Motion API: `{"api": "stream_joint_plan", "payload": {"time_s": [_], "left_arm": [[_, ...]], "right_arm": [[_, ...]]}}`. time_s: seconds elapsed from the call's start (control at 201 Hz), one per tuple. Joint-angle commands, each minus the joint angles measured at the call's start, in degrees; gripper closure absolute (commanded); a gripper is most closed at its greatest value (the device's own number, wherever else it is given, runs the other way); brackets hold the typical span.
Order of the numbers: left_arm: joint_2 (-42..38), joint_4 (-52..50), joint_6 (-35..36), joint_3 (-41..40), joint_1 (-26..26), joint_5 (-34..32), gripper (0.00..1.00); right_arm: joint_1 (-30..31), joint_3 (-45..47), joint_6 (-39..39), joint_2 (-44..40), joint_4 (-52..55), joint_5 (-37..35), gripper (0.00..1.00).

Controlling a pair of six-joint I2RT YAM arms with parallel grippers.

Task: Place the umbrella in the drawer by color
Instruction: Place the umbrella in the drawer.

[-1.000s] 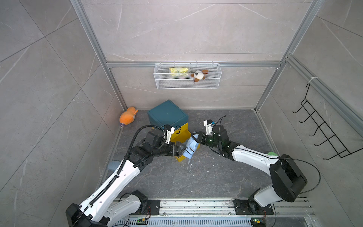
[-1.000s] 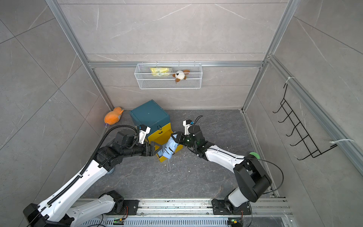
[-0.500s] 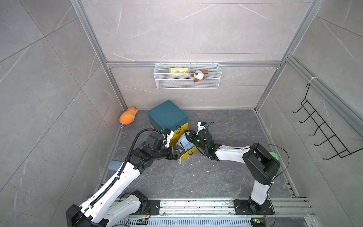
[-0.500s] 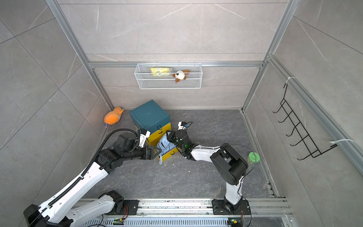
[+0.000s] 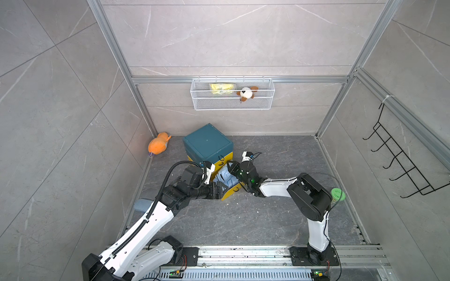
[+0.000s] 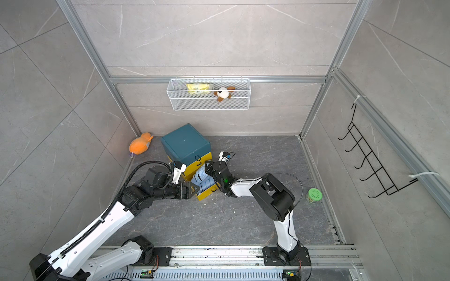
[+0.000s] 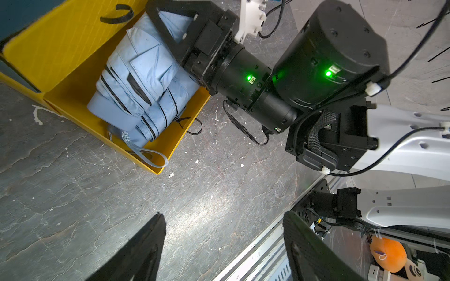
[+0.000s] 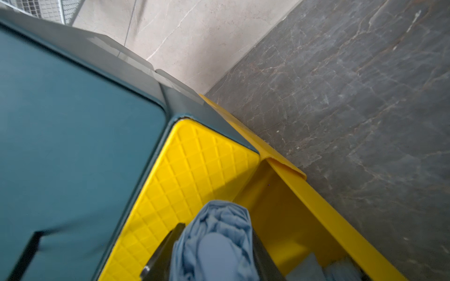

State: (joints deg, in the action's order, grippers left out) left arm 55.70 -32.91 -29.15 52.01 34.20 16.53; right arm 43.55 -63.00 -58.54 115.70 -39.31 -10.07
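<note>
I see my R gripper (image 8: pixel 214 253) clamped on one end of the folded light-blue umbrella (image 7: pixel 143 90). The umbrella lies inside the pulled-out yellow drawer (image 7: pixel 73 104), the lower one of the teal cabinet (image 5: pixel 207 143), with its strap loop (image 7: pixel 148 154) by the drawer's front corner. My L gripper (image 7: pixel 224 240) hangs just in front of the drawer w/ jaws spread wide, holding nothing.

The umbrella (image 7: pixel 146 73) is showing pale blue with black trim, the drawer (image 7: pixel 70 97) bright yellow, the cabinet top (image 5: pixel 207 142) dark teal.
</note>
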Motion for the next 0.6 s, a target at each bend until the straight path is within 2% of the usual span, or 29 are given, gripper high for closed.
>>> {"api": "stream_joint_plan", "payload": {"time_s": [0.0,0.085,0.199,0.348,0.592], "left_arm": [[-1.23,0.51,-0.47,-0.29,0.00,-0.23,0.21],[-1.34,0.68,-0.55,-0.54,-0.01,-0.27,0.21],[-1.27,0.92,-0.64,-0.68,0.00,-0.43,0.21],[-1.14,1.19,-1.07,-0.45,-0.01,-0.90,0.21],[-0.25,0.34,-0.89,2.10,-0.18,-3.02,0.21]], "right_arm": [[1.14,-2.35,-1.40,0.58,-3.24,-2.31,0.76],[1.51,-1.95,-0.41,0.37,-2.11,-2.54,0.69],[1.98,-0.25,1.89,-1.68,-0.25,-4.26,0.45],[2.15,2.37,6.11,-6.96,3.28,-6.88,0.21],[2.02,6.24,13.80,-17.12,9.11,-11.72,0.17]]}}
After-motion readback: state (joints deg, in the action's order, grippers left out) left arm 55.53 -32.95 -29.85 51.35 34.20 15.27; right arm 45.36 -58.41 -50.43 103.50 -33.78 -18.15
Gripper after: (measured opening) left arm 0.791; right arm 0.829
